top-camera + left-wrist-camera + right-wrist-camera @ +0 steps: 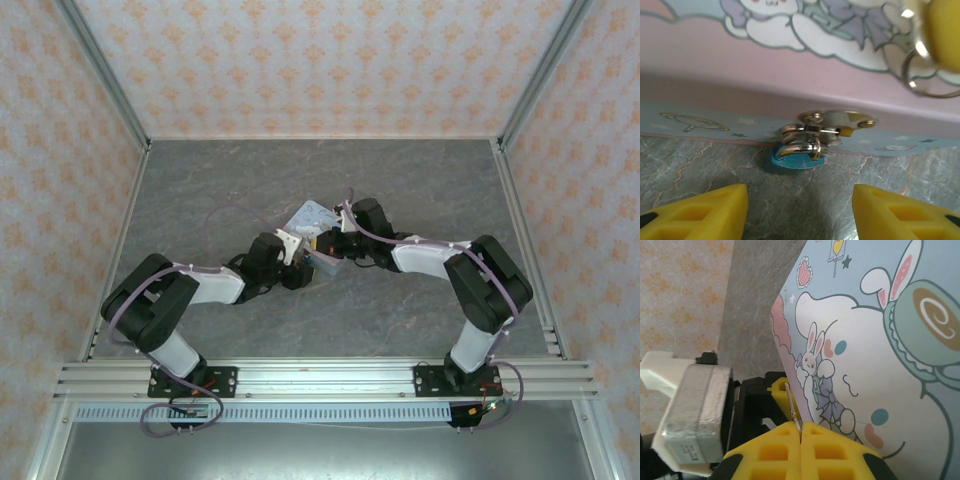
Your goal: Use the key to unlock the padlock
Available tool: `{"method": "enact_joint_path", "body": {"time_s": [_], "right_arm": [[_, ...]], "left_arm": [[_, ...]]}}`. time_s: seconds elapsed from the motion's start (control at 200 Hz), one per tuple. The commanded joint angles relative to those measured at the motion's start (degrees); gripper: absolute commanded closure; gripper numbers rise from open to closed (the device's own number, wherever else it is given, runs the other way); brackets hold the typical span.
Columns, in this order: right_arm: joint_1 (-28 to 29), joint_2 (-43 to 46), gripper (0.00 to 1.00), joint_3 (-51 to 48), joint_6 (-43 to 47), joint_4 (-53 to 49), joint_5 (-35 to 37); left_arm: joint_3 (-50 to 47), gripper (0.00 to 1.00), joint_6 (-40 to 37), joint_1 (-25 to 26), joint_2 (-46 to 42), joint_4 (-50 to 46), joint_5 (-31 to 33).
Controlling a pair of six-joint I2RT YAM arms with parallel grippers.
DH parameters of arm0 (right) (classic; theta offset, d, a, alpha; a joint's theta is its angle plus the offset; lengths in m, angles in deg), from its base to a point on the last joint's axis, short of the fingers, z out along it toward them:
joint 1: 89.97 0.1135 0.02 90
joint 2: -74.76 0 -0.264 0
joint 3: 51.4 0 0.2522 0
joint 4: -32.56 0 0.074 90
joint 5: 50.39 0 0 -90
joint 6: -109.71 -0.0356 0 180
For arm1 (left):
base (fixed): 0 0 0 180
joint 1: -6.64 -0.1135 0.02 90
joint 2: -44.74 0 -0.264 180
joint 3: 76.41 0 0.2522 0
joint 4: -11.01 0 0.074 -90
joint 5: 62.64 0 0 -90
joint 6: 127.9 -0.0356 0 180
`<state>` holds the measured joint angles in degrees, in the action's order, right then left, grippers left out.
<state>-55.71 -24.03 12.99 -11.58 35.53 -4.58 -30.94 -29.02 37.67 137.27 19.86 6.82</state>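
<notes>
Print on the grey block (pixel 695 415) label blurs beyond reading; the tin (pixel 880 365) carries cartoon rabbits, hearts and stars. The teal padlock (pixel 795 159) hangs from the tin's hasp (pixel 832 122), resting on the table (pixel 715 165), its body mostly hidden under its shackle. Just before it, the left gripper (pixel 800 215) stands parted and empty. The right gripper (pixel 801 432) is pinched on the key (pixel 793 410), seen edge-on; its ring (pixel 910 82) is cut off.

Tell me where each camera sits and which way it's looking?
Top: above and behind, looking down at the table; left arm and right arm meet at the tin.
Left wrist: on the left arm, facing the tin's side and the padlock; open left gripper at the bottom.
Right wrist: on the right arm, looking along the tin's lid; right gripper shut on the key.
Shared: all three show the tin.
</notes>
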Motion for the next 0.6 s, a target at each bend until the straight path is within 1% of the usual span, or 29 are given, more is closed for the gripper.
{"method": "enact_joint_path", "body": {"time_s": [0.0,0.33,0.596], "right_arm": [[0.0,-1.1,1.0,-0.7,1.4,-6.6,2.0],[0.1,-1.2,1.0,-1.1,0.8,-5.8,1.8],[0.0,-1.5,1.0,-1.0,0.4,-5.0,1.5]], "left_arm": [[2.3,0.44,-2.1,-0.2,1.3,2.9,1.7],[5.0,0.45,-4.5,-0.2,4.2,2.4,1.5],[5.1,0.55,-3.9,-0.2,4.9,3.2,-1.9]]}}
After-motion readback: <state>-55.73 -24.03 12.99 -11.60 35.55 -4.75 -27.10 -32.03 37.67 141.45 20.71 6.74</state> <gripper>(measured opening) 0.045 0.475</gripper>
